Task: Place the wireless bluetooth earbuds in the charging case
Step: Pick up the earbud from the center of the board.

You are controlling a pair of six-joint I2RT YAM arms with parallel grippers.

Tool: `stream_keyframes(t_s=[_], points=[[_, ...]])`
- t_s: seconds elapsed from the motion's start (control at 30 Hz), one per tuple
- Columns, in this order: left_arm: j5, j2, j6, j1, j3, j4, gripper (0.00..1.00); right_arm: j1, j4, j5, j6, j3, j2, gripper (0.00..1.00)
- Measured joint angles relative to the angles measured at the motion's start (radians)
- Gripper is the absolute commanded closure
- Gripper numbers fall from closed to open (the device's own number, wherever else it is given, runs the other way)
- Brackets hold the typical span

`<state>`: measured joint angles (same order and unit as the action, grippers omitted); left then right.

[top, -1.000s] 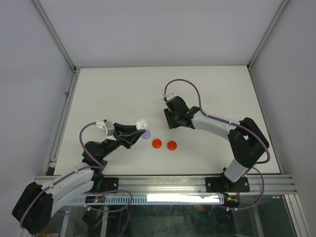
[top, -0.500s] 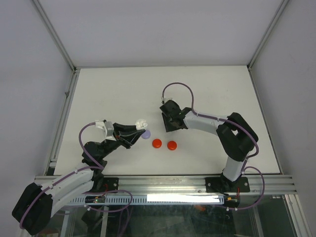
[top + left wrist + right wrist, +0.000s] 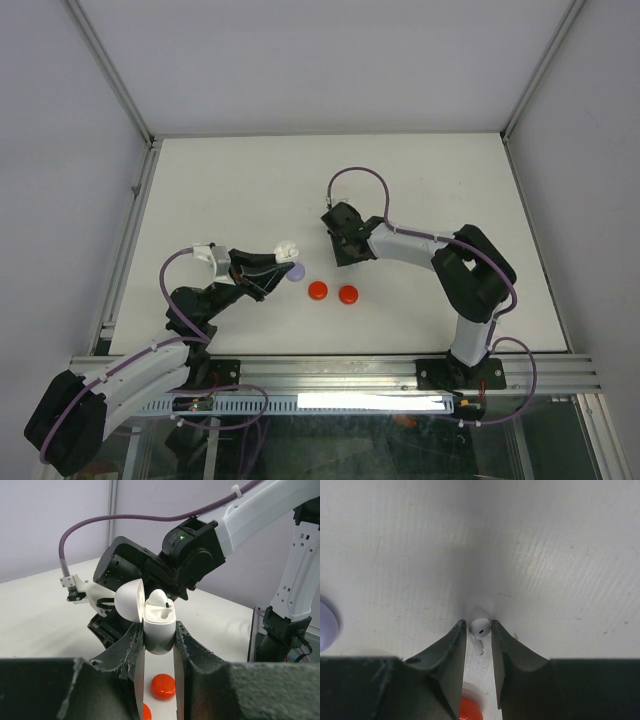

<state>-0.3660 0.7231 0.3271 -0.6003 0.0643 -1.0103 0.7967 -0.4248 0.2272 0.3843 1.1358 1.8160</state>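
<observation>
1. Left wrist view: the left gripper [image 3: 159,639] clamps the open charging case [image 3: 159,630], one white earbud [image 3: 159,599] seated inside.
2. Beneath it, two red discs [image 3: 163,686] on the worktop [image 3: 45,610], the nearer cut off.
3. Mid-worktop, the right gripper [image 3: 478,625] closely flanks a loose earbud [image 3: 480,627]; contact unclear, stem half hidden.

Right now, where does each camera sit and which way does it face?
Top external: above, behind the bases, looking down at the table; left arm and right arm show.
Left wrist: faces right; left jaws clamp the open charging case, right arm beyond.
Right wrist: faces straight down; right jaws flank a white earbud.
Shared: all three catch a red disc.
</observation>
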Motion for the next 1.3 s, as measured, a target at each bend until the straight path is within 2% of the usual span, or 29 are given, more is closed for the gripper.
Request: stream_keyframes(t_s=[0.37, 0.63, 0.93, 1.1, 1.3], points=[[0.0, 0.0, 0.0, 0.0, 0.0, 0.0, 1.0, 0.012, -0.003, -0.005, -0.002, 0.023, 0.018, 0.74], [0.0, 0.0, 0.0, 0.0, 0.0, 0.0, 1.0, 0.014, -0.01, -0.006, -0.012, 0.03, 0.023, 0.82], [0.0, 0.01, 0.0, 0.0, 0.0, -0.001, 1.0, 0.019, -0.011, -0.034, -0.028, 0.03, 0.012, 0.84], [0.0, 0.028, 0.0, 0.0, 0.0, -0.009, 1.0, 0.019, -0.007, -0.052, -0.048, 0.011, -0.095, 0.85], [-0.002, 0.055, -0.004, 0.0, 0.0, -0.037, 1.0, 0.019, 0.05, -0.071, -0.078, -0.01, -0.336, 0.86]])
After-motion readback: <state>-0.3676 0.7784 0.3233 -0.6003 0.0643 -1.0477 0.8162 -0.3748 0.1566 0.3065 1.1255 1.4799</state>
